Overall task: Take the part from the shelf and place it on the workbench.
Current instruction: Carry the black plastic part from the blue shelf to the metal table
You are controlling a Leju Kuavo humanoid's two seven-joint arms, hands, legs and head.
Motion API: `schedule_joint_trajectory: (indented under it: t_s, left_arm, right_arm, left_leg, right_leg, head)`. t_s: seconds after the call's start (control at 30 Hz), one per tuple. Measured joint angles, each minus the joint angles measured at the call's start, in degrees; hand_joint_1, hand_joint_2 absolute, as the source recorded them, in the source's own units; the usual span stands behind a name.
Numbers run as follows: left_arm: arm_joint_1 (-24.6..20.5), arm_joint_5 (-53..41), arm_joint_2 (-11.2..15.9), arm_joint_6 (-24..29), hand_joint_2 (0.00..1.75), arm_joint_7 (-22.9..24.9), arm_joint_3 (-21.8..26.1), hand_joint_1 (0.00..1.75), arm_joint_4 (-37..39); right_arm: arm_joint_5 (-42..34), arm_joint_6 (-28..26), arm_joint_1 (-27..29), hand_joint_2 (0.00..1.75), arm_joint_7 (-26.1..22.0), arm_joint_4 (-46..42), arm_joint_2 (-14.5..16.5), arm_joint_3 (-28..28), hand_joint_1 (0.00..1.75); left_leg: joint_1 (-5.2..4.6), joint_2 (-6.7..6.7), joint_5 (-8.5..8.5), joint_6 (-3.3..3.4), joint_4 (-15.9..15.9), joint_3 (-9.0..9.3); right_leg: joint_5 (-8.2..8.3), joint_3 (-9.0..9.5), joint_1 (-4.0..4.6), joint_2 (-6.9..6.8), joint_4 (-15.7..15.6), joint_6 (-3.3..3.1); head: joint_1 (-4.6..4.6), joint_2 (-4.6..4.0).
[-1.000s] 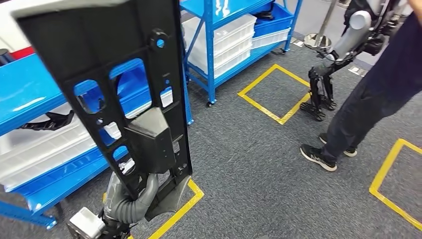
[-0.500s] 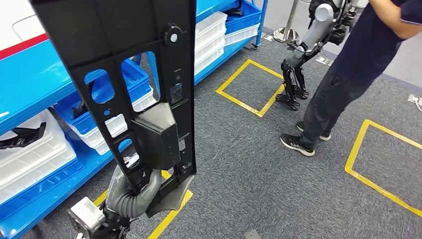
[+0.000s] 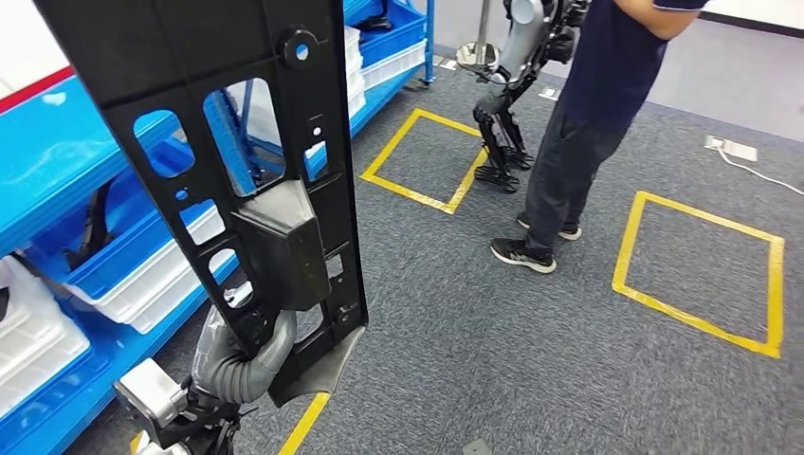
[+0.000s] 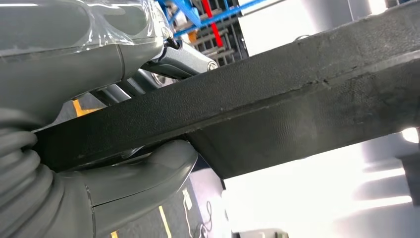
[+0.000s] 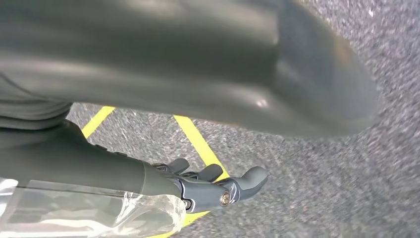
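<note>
Gripping the black part: left hand, fingers wrapped round.

Head cam high; wrist cams close-up

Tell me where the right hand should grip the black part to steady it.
Likely its long right edge, about mid-height, coming in from the robot's right. The black part stands nearly upright, and the left hand holds only its bottom end. That edge is a straight, bare rail, while the raised box and cut-outs fill the middle.
</note>
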Motion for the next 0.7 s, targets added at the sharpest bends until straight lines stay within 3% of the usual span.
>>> schedule_joint_trajectory:
  t_s: [0.07, 0.13, 0.2, 0.27, 0.33, 0.37, 0.4, 0.43, 0.47, 0.5, 0.57, 0.6, 0.63, 0.7]
  left_arm:
    - [-0.38, 0.01, 0.05, -0.05, 1.75, -0.01, 0.14, 1.75, 0.01]
    - [-0.66, 0.02, 0.09, -0.14, 1.75, -0.03, 0.27, 1.75, 0.02]
    - [-0.82, 0.08, 0.19, -0.29, 1.75, -0.04, 0.62, 1.75, 0.02]
    - [-0.93, 0.48, 0.38, -0.46, 1.75, -0.08, 1.13, 1.75, 0.02]
    - [-0.94, 1.14, 0.63, -0.66, 1.75, -0.12, 1.62, 1.75, 0.03]
    - [-0.93, 1.46, 0.79, -0.83, 1.75, -0.14, 1.87, 1.75, 0.07]
    - [-0.93, 1.74, 0.95, -1.06, 1.75, -0.14, 2.13, 1.75, 0.13]
    - [-0.94, 1.94, 1.10, -1.30, 1.75, -0.14, 2.36, 1.75, 0.21]
    - [-0.95, 2.07, 1.22, -1.50, 1.75, -0.14, 2.56, 1.75, 0.29]
    - [-0.98, 2.14, 1.32, -1.65, 1.75, -0.14, 2.73, 1.75, 0.34]
    - [-1.03, 2.21, 1.49, -1.84, 1.75, -0.13, 3.04, 1.75, 0.37]
    - [-1.05, 2.23, 1.57, -1.89, 1.75, -0.11, 3.20, 1.75, 0.37]
    - [-1.04, 2.22, 1.66, -1.93, 1.75, -0.07, 3.36, 1.75, 0.37]
    - [-1.02, 2.14, 1.84, -1.95, 1.75, 0.01, 3.72, 1.75, 0.37]
  right_arm:
    - [-0.02, -0.04, -0.04, 0.00, -0.11, 0.00, 0.05, -0.01, 0.00]
    - [-0.02, -0.11, -0.01, 0.00, -0.20, 0.00, 0.12, -0.01, 0.00]
    - [0.05, -0.15, 0.19, 0.00, -0.23, 0.00, 0.14, -0.01, 0.00]
    - [0.15, -0.15, 0.27, 0.00, -0.22, 0.00, 0.14, -0.01, 0.00]
    - [0.36, -0.10, 0.16, 0.00, -0.19, 0.00, 0.15, 0.00, 0.00]
    - [0.53, -0.04, 0.11, 0.00, -0.16, 0.00, 0.16, 0.01, 0.00]
    - [0.72, 0.03, 0.11, 0.00, -0.10, 0.00, 0.18, 0.02, 0.00]
    - [0.94, 0.11, 0.11, 0.00, -0.04, 0.00, 0.20, 0.03, 0.00]
    - [1.08, 0.16, 0.11, 0.00, 0.03, 0.00, 0.21, 0.04, 0.00]
    - [1.21, 0.21, 0.07, 0.00, 0.08, 0.00, 0.21, 0.04, 0.00]
    - [1.53, 0.43, -0.14, 0.00, 0.18, 0.00, 0.21, 0.04, 0.00]
    - [1.77, 0.65, -0.26, 0.00, 0.30, 0.00, 0.25, 0.06, 0.00]
    - [2.03, 0.93, -0.34, 0.00, 0.50, 0.00, 0.29, 0.09, 0.00]
    - [2.50, 1.43, -0.33, 0.00, 0.89, 0.00, 0.37, 0.17, 0.00]
  left_leg:
    - [-0.03, -2.31, 3.29, 0.58, -7.90, 3.47]
    - [-0.25, -3.37, 4.00, 1.05, -10.65, 4.54]
    - [-0.33, -2.31, 4.28, 1.60, -10.92, 4.61]
    - [-0.21, -1.11, 4.57, 2.22, -11.31, 4.82]
    - [-0.27, 0.25, 4.59, 2.56, -11.44, 4.87]
    - [-0.34, 0.98, 4.56, 2.64, -11.43, 4.86]
    - [-0.38, 1.66, 4.52, 2.68, -11.42, 4.85]
    - [-0.41, 2.34, 4.48, 2.69, -11.41, 4.86]
    - [-0.42, 2.97, 4.43, 2.68, -11.41, 4.89]
    - [-0.44, 3.53, 4.37, 2.62, -11.40, 4.97]
    - [-0.69, 4.51, 4.16, 2.34, -11.35, 5.14]
    - [-0.86, 4.90, 4.06, 2.13, -11.30, 5.19]
    - [-1.00, 5.35, 3.99, 1.88, -11.28, 5.21]
    - [-0.97, 6.05, 3.82, 1.29, -11.23, 5.20]
  right_leg:
    - [0.09, -0.09, 0.12, 1.15, 0.08, 0.27]
    - [0.28, -0.45, 0.05, 2.13, 0.07, 0.81]
    - [0.35, -0.76, -0.18, 2.68, 0.10, 1.43]
    - [-1.38, -2.00, -0.05, 0.63, 2.70, 1.90]
    - [-5.18, -5.31, 0.02, -2.17, 9.86, 2.19]
    - [-6.87, -7.23, -0.05, -2.72, 13.91, 2.30]
    - [-7.72, -8.57, -0.11, -2.95, 16.71, 2.39]
    - [-7.53, -8.90, -0.15, -3.06, 17.49, 2.43]
    - [-6.26, -7.94, -0.18, -3.24, 15.69, 2.42]
    - [-4.37, -5.92, -0.15, -3.84, 11.93, 2.31]
    - [-1.43, -1.43, 0.21, -6.50, 3.47, 1.83]
    - [-0.82, -0.22, 0.40, -7.40, 1.08, 1.55]
    - [-0.73, 0.19, 0.61, -7.73, 0.06, 1.29]
    - [-0.44, 0.01, 0.63, -6.47, -0.14, 0.72]
  head:
    - [0.00, 0.00]
    - [0.02, 0.00]
    - [0.04, 0.00]
    - [0.22, 0.00]
    - [0.44, 0.00]
    - [0.47, 0.00]
    - [0.47, 0.00]
    - [0.47, 0.00]
    - [0.48, 0.00]
    - [0.48, 0.00]
    - [0.47, 0.00]
    - [0.44, 0.00]
    - [0.41, 0.00]
    - [0.37, 0.00]
